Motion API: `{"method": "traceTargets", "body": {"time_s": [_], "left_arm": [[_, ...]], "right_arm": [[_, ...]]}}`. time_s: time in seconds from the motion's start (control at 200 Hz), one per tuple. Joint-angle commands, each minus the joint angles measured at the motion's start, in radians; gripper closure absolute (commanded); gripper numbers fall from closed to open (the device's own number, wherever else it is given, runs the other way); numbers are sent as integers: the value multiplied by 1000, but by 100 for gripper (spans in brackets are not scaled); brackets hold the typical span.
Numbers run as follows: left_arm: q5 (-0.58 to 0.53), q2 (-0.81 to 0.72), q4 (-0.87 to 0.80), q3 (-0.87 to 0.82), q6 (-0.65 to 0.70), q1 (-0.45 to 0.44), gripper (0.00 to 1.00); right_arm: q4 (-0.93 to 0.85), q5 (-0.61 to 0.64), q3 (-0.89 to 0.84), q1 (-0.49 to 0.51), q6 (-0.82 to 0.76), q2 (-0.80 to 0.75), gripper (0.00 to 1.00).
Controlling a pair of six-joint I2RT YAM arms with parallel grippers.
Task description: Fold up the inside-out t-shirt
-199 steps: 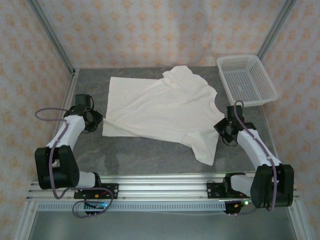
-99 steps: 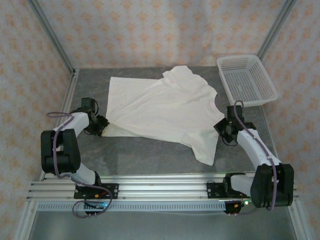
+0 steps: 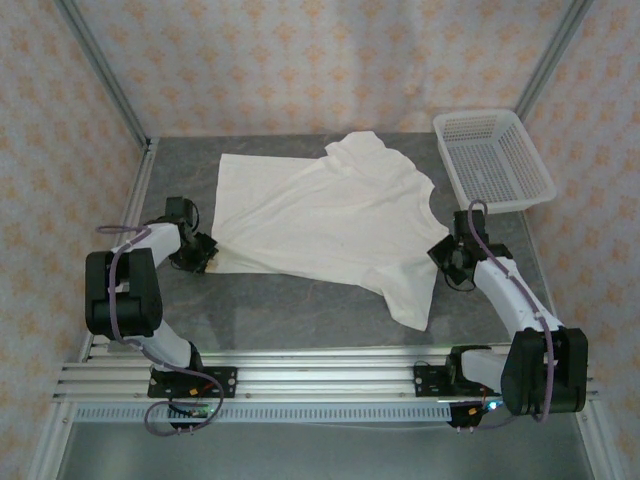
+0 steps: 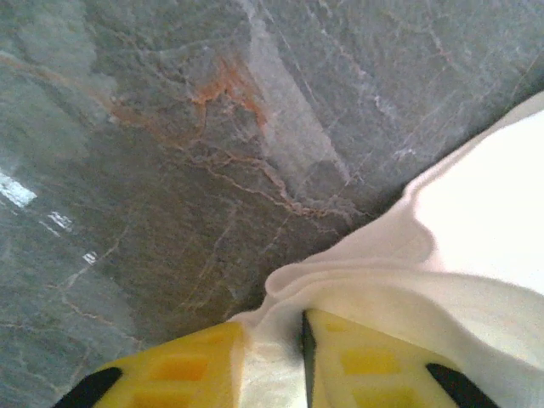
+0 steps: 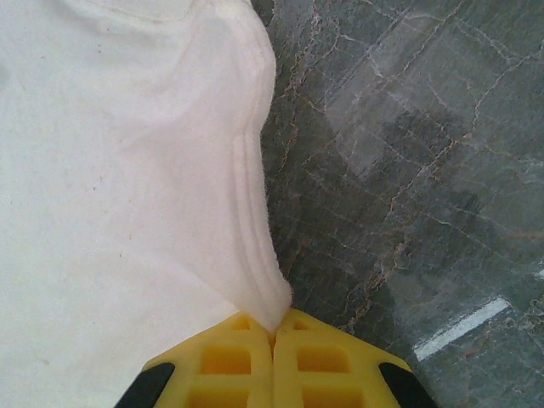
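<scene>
**White t-shirt (image 3: 330, 215) pinched at one edge**

The t-shirt lies spread and wrinkled across the middle of the grey stone table (image 3: 300, 315), reaching toward the upper part of the overhead frame. One sleeve points up at the centre and another trails down toward the lower right.

The left gripper (image 3: 207, 256) sits at the cloth's lower-left corner. In its wrist view (image 4: 272, 333) the yellow fingers (image 4: 191, 361) stand only slightly apart, with a bunched fold of the shirt's hem lying between them, not yet gripped. The fabric rises in a small ridge just above the tips.

The right gripper (image 3: 445, 253) meets the shirt's right edge. Its wrist view (image 5: 274, 327) shows the fingers (image 5: 228, 353) pressed tight together, with a hemmed point of cloth drawn down into the seam between them.

Bare table runs along the lower part of the overhead frame between the shirt's bottom edge and the metal rail (image 3: 320, 370). A narrower strip lies open at the left side. At the upper right a white mesh basket (image 3: 497, 160) stands just beside the shirt's edge and near the right arm, so that side is tighter.
</scene>
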Motion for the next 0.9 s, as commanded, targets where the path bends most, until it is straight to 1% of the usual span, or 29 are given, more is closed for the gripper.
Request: {"method": "traceTargets", "body": {"time_s": [0.0, 0.115, 0.24, 0.325, 0.38, 0.475, 0.565, 0.686, 0.816, 0.896], "left_arm": [[-44, -15, 9, 10, -13, 5, 80], [-54, -30, -10, 15, -6, 6, 88], [-51, -58, -28, 15, -4, 6, 91], [-51, -96, -56, 9, -2, 6, 95], [-56, -134, -81, 5, -2, 6, 100], [-89, -228, -137, -20, 0, 6, 100], [-131, -320, -198, -51, 13, 5, 100], [-140, -427, -268, -124, 30, 5, 100], [-161, -585, -352, -203, 63, 5, 100], [-169, -700, -348, -251, 59, 6, 100]], "right_arm": [[-25, 20, 25, -5, 6, -10, 100], [-19, 16, 21, -5, 12, -9, 100], [-21, 19, 24, -5, 10, -9, 100], [-29, 29, 28, -5, 8, -10, 100], [-39, 40, 33, -5, 7, -15, 100], [-59, 70, 38, -6, 21, -30, 100], [-82, 130, 23, -7, 47, -60, 100], [-106, 200, -36, -14, 96, -107, 100], [-119, 168, -52, -37, 101, -169, 100], [-109, 141, -35, -39, 93, -193, 100]]}}
